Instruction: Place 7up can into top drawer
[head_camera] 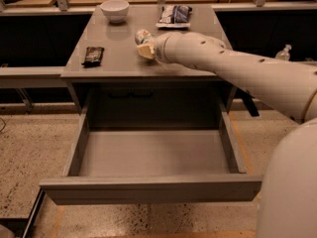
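Note:
The 7up can, silvery-white with green markings, is at the middle of the grey table top, tilted, at the tip of my arm. My gripper is shut on it, with one pale finger showing under the can; the other is hidden behind the can and wrist. The top drawer is pulled wide open below the table's front edge, with nothing in it. The gripper and can are above the table top, behind the drawer's opening.
A white bowl stands at the back left of the table. A blue-white snack bag lies at the back middle. A dark snack bar lies at the left. My arm crosses in from the right.

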Robot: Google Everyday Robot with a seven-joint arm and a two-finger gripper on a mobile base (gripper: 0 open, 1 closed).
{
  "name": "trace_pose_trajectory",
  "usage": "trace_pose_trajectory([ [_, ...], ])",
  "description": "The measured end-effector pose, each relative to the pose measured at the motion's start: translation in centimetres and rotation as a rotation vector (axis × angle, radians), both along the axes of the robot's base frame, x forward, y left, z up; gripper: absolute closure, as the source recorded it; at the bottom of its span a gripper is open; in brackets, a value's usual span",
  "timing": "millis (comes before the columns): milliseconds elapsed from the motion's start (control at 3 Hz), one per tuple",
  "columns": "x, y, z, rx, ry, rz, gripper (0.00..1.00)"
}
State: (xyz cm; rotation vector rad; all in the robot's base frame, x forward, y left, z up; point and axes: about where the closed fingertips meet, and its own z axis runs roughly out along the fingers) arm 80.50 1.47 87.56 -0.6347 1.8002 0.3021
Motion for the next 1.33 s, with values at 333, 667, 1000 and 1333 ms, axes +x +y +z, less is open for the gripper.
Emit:
trace_pose_trajectory([
  [333,0.2,-1.5,-1.5,0.057,0.044,0.043,1.00],
  [667,0.5,-4.7,-2.6,0.124,0.076,0.087,1.00],
  [1000,0.5,-4.7,-2.3,0.124,0.076,0.087,1.00],
  [1333,0.4,-4.7,-2.2,0.124,0.076,0.087,1.00],
])
